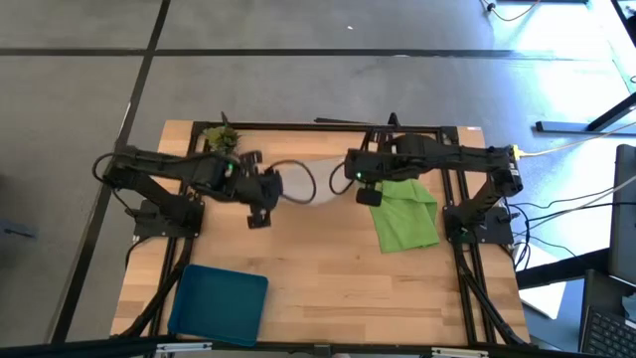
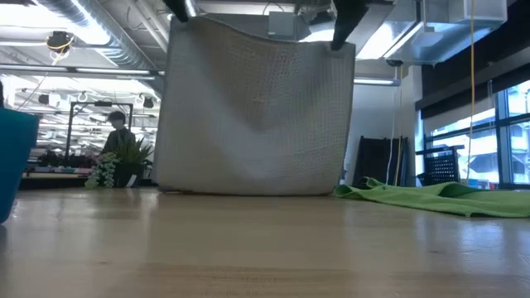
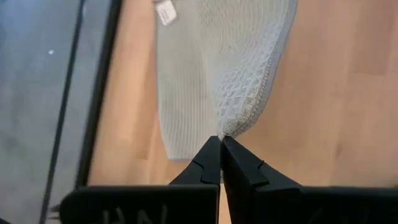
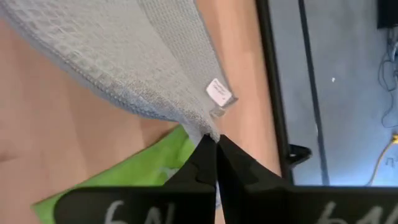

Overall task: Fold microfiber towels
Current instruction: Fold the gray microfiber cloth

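**Wooden table, grey towel hung between two grippers**

Setting: a light wooden table (image 1: 328, 268) framed in black rails, standing on a grey floor; the low view looks past it into a large room with ceiling lights and windows.

Item 1, grey towel (image 2: 257, 108): light grey, waffle-textured weave with a stitched hem. It hangs as a nearly flat sheet in mid-table, top edge sagging a little in the middle, bottom edge at or just above the tabletop; contact cannot be confirmed. A small white label (image 4: 218, 92) sits at the bottom corner on the right arm's side. From above, only a thin pale band of the towel shows between the two arms.

Item 2, green towel (image 1: 405, 214): bright lime, lying rumpled and partly folded on the table toward the right arm's side, just beside the hanging grey sheet. Part of it is covered by the right arm in the high view.

Item 3, left gripper (image 3: 221, 142): fingers pressed together, pinching one upper corner of the grey towel.

Item 4, right gripper (image 4: 214, 142): fingers likewise together, clamped on the other upper corner, above the green towel.

Other contents: a blue tray (image 1: 219, 303) at the near left corner of the table, well apart from both towels; a small green plant sprig (image 1: 220, 135) at the far left edge. A person (image 2: 118, 132) stands in the room's background, partly hidden behind the sprig in the low view.
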